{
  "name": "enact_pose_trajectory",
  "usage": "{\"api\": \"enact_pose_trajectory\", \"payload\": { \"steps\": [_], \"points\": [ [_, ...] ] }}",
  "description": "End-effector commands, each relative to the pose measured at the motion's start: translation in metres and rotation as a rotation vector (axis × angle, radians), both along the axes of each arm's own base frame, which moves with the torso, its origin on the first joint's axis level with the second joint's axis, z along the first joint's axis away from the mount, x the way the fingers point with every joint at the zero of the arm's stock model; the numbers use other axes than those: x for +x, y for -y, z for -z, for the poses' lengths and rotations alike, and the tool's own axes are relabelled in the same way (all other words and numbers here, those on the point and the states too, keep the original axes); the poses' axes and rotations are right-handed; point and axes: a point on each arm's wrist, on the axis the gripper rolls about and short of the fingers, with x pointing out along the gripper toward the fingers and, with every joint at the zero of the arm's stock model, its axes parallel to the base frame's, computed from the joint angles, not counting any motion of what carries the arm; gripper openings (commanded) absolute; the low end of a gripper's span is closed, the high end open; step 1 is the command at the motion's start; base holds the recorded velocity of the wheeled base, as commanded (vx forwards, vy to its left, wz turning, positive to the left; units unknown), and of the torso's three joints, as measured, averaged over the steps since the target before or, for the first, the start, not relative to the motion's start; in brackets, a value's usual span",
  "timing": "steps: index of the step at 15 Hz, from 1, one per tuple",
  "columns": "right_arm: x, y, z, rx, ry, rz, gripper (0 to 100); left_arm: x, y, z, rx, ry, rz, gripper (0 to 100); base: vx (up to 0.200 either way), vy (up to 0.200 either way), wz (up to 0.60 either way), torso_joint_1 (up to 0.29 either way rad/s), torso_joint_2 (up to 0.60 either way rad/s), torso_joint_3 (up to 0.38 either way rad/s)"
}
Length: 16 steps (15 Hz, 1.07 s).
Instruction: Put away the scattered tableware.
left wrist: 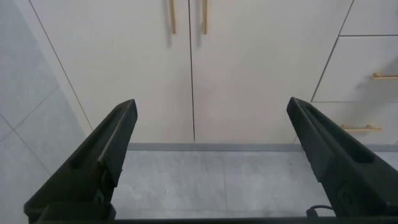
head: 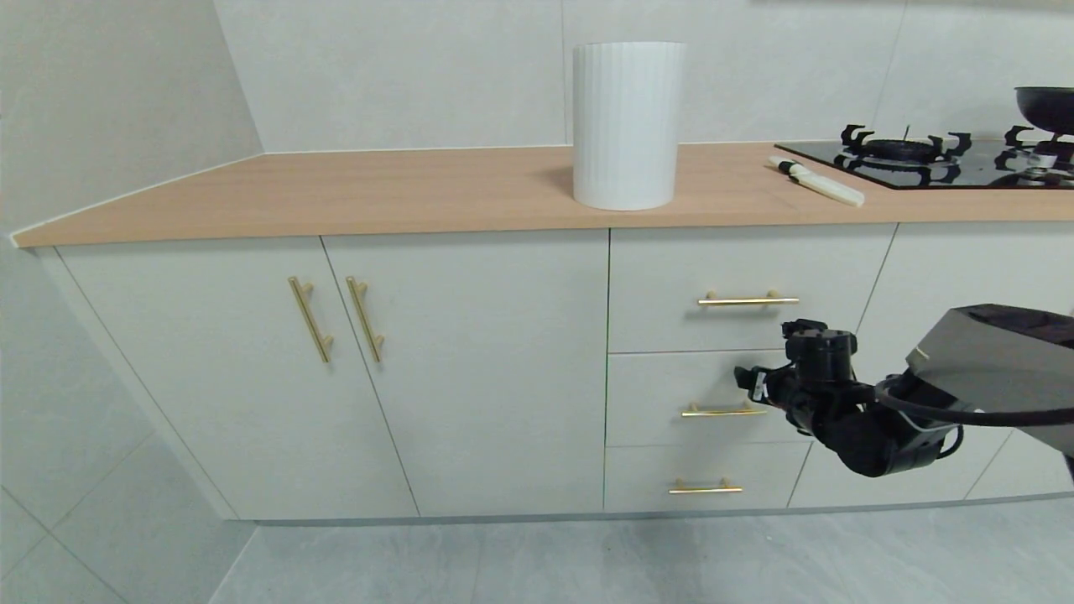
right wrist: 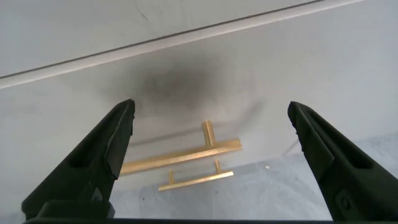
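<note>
One knife (head: 818,181) is lying flat on the wooden countertop (head: 377,189), just beside the near left corner of the gas hob (head: 931,164) and well to the right of one tall white ribbed cylindrical container (head: 626,126). The knife is showing as a long, slim, cream-white piece with a short dark band near its far end, and it is lying at a slant to the counter's front edge. Two black burner grates (head: 902,149) are sitting on the hob, and one black pan (head: 1045,107) is resting on the farther right one. Below the counter, two cabinet doors (head: 210,394) are standing closed, each carrying one vertical gold handle (head: 310,320), and to their right three drawers (head: 654,294) are stacked, each with one horizontal gold handle (head: 748,299). The right gripper (right wrist: 210,112) is hanging in front of the middle drawer, its fingers spread wide and holding nothing, with the middle drawer's handle (right wrist: 180,158) lying just beyond them and not visibly touched. The left gripper (left wrist: 211,109) is likewise spread and gripping nothing, pointing at the foot of the two cabinet doors and the grey tiled floor (left wrist: 211,180).
</note>
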Motion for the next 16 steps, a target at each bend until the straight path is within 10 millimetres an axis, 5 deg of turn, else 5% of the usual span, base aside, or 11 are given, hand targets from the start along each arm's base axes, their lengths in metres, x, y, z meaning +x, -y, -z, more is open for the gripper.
{"api": "enact_pose_trajectory", "payload": {
  "steps": [1, 4, 5, 6, 7, 11, 12, 14, 16],
  "points": [
    [-0.044, 0.003, -0.057, 0.012, 0.065, -0.018, 100, 0.000, 0.000, 0.000, 0.001, 0.000, -0.001, 100, 0.000, 0.000, 0.00, 0.000, 0.00, 0.000],
    [-0.124, 0.020, -0.130, 0.035, 0.209, -0.010, 100, 0.000, 0.000, 0.000, 0.001, 0.000, -0.001, 100, 0.000, 0.000, 0.00, 0.000, 0.00, 0.000],
    [-0.136, 0.023, -0.139, 0.040, 0.236, -0.010, 100, 0.000, 0.000, 0.000, 0.001, 0.000, -0.001, 100, 0.000, 0.000, 0.00, 0.000, 0.00, 0.000],
    [-0.195, 0.036, -0.179, 0.009, 0.384, -0.032, 100, 0.000, 0.000, 0.000, 0.001, 0.000, -0.001, 100, 0.000, 0.000, 0.00, 0.000, 0.00, 0.000],
    [-0.226, 0.042, -0.195, -0.042, 0.457, -0.041, 100, 0.000, 0.000, 0.000, 0.001, 0.000, -0.001, 100, 0.000, 0.000, 0.00, 0.000, 0.00, 0.000],
    [-0.318, 0.064, -0.210, -0.100, 0.568, -0.011, 100, 0.000, 0.000, 0.000, 0.001, 0.000, -0.001, 100, 0.000, 0.000, 0.00, 0.000, 0.00, 0.000],
    [-0.355, 0.071, -0.212, -0.119, 0.597, -0.009, 100, 0.000, 0.000, 0.000, 0.001, 0.000, -0.001, 100, 0.000, 0.000, 0.00, 0.000, 0.00, 0.000],
    [-0.407, 0.082, -0.202, -0.217, 0.603, 0.013, 100, 0.000, 0.000, 0.000, 0.001, 0.000, -0.001, 100, 0.000, 0.000, 0.00, 0.000, 0.00, 0.000],
    [-0.435, 0.085, -0.192, -0.234, 0.614, 0.058, 100, 0.000, 0.000, 0.000, -0.001, 0.000, -0.001, 100, 0.000, 0.000, 0.00, 0.000, 0.00, 0.000]
  ]
}}
